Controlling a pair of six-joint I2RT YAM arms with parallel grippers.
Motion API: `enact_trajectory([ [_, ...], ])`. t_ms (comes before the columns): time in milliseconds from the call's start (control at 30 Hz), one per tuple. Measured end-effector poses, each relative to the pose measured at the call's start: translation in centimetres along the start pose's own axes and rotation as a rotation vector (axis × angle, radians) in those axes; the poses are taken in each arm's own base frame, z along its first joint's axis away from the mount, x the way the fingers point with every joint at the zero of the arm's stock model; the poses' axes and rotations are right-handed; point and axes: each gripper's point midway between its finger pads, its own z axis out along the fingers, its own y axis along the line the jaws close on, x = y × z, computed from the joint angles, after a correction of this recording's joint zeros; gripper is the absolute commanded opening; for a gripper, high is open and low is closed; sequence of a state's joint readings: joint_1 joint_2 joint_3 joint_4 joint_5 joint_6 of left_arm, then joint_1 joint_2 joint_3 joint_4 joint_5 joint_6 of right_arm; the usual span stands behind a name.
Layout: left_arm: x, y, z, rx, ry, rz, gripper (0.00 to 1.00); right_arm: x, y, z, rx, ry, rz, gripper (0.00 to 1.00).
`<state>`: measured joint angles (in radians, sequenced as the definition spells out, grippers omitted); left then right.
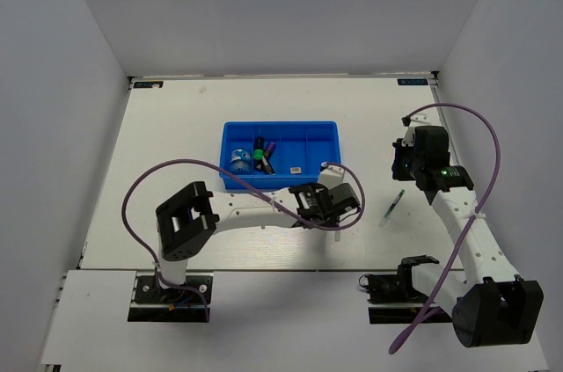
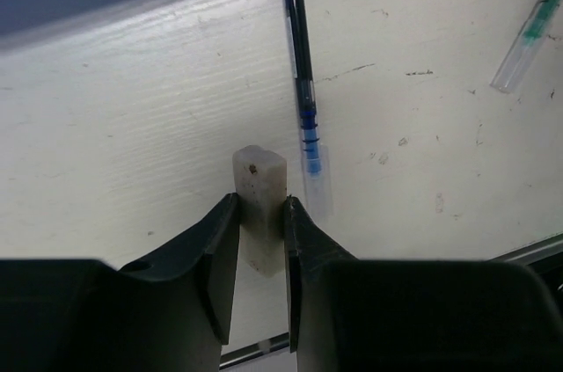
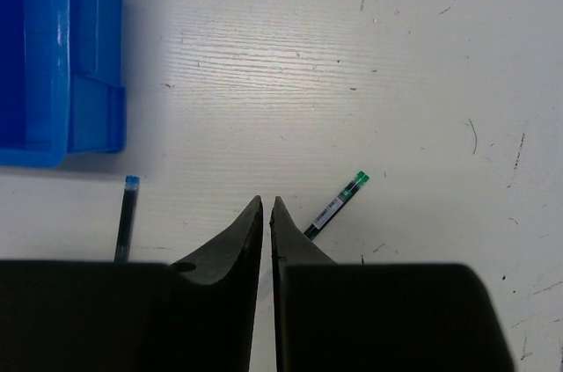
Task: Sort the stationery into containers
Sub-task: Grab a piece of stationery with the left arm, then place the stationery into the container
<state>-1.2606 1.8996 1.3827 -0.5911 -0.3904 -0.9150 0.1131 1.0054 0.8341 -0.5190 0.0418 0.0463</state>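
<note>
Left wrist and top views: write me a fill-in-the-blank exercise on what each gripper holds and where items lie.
The left gripper is shut on the ____. The right gripper is shut on ____. The bottle lies in the tray's ____ compartment. The green-tipped pen lies ____ the tray. Missing: eraser; nothing; leftmost; outside.

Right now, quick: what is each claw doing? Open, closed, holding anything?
Left claw: closed on the short white stick.
Right claw: closed, holding nothing.
</note>
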Motion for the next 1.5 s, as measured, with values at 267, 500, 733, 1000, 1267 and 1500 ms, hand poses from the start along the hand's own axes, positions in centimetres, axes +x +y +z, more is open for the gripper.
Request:
enact_trajectory([
  [267,-6.0,1.6,-4.5,0.027,-0.135,-0.010,0.05,0.0,-0.1,0.1,0.001,-0.001,0.003,0.12],
  [500,-12.2,5.7,-5.4,-0.027,-0.212,-0.066,0.05,0.4,0.1,0.2,-0.009,0.008,0.003,0.15],
  [733,-20.6,10.0,-5.3,-0.075,-0.295,-0.151,0.09,0.5,0.2,0.2,-0.018,0.008,0.002,0.16],
  [1000,-22.8,14.0,1.4,-0.143,-0.205,-0.192,0.12,0.5,0.3,0.2,-0.020,0.009,0.002,0.19],
  [1267,-19.1,14.8,5.9,-0.166,-0.061,-0.176,0.52,0.7,0.2,0.5,-0.020,0.011,-0.001,0.35],
  [1500,-19.0,14.3,6.0,-0.143,-0.051,-0.179,0.68,0.7,0.1,0.5,-0.015,0.009,0.003,0.36],
])
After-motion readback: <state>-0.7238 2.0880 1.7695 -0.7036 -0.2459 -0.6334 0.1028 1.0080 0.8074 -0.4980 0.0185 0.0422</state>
